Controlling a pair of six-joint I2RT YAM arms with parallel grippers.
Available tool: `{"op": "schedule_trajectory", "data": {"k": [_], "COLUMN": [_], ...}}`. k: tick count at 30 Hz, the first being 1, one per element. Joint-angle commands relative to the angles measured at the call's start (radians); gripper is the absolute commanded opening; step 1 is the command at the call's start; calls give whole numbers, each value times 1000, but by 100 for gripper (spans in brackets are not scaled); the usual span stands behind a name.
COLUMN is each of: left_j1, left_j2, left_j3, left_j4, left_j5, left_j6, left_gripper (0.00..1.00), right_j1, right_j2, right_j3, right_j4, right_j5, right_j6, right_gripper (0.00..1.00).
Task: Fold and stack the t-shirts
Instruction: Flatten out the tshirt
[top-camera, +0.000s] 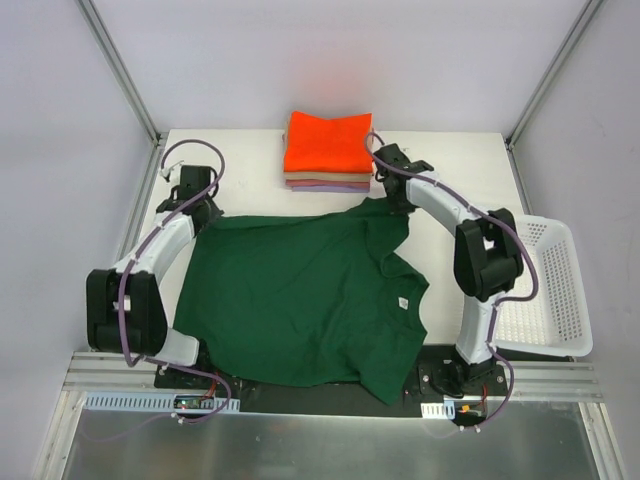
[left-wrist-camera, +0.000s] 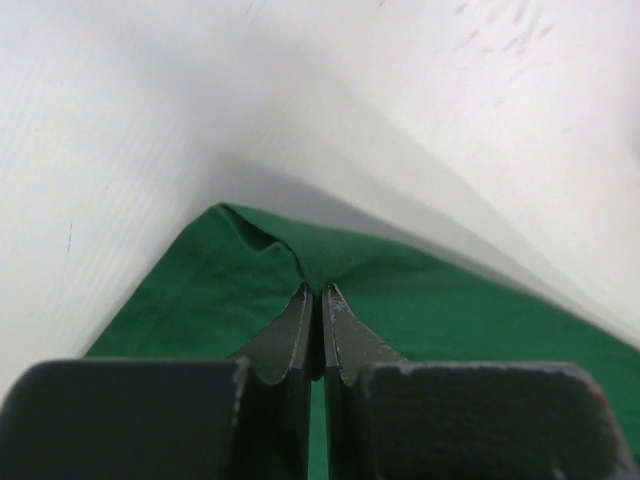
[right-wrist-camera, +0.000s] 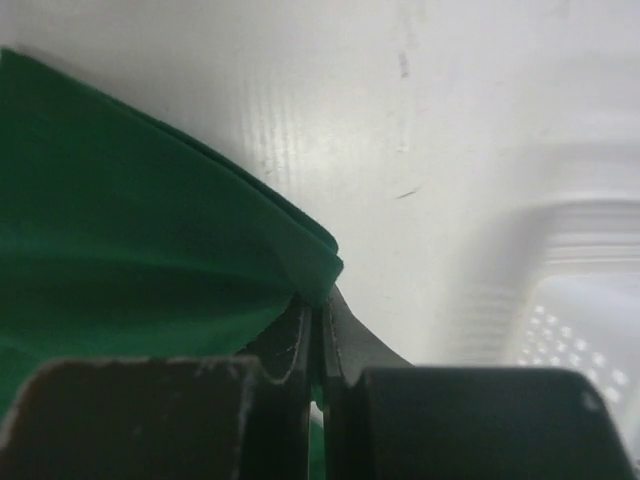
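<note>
A dark green t-shirt lies spread across the middle of the table, its side edge stretched along the far side. My left gripper is shut on its far left corner, seen in the left wrist view with green cloth pinched between the jaws. My right gripper is shut on its far right corner. A stack of folded t-shirts stands at the far edge: bright orange on top, tan and lilac beneath.
A white mesh basket sits at the right edge of the table, beside the right arm; it also shows blurred in the right wrist view. Metal frame posts rise at the back corners.
</note>
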Motion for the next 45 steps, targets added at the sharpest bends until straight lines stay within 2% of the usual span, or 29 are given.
{"op": "schedule_trajectory", "data": {"k": [1, 6, 9, 13, 17, 24, 26, 31, 35, 39, 43, 45], "left_j1": [7, 7, 7, 7, 7, 5, 7, 7, 7, 7, 7, 7], "left_j2": [-169, -398, -524, -695, -838, -932, -937, -926, -898, -799, -639, -547], "left_j3": [43, 67, 93, 144, 237, 495, 558, 708, 741, 709, 617, 575], "left_j4": [10, 1, -1, -16, -34, -105, -105, -120, -120, -122, -120, -110], "left_j5": [-14, 21, 42, 78, 143, 291, 373, 444, 453, 398, 270, 236], "left_j6": [39, 28, 35, 37, 25, 19, 3, -3, -10, 12, 65, 80], "left_gripper": [0, 0, 0, 0, 0, 0, 0, 0, 0, 0, 0, 0], "right_j1": [-7, -6, -7, -7, -4, -4, -4, -4, -6, -4, -12, -43], "right_j2": [-182, -416, -585, -791, -932, -1067, -1087, -1100, -1034, -893, -741, -684], "right_j3": [39, 39, 28, 49, 201, 482, 537, 632, 691, 718, 610, 498], "right_j4": [-51, -51, -18, 4, -80, -166, -180, -162, -145, -125, -6, 97], "right_j5": [152, 157, 110, -22, -209, -514, -606, -682, -584, -338, -142, -133], "right_j6": [-122, -201, -287, -390, -398, -352, -349, -330, -346, -431, -560, -588], "right_gripper": [1, 0, 0, 0, 0, 1, 0, 0, 1, 0, 0, 0]}}
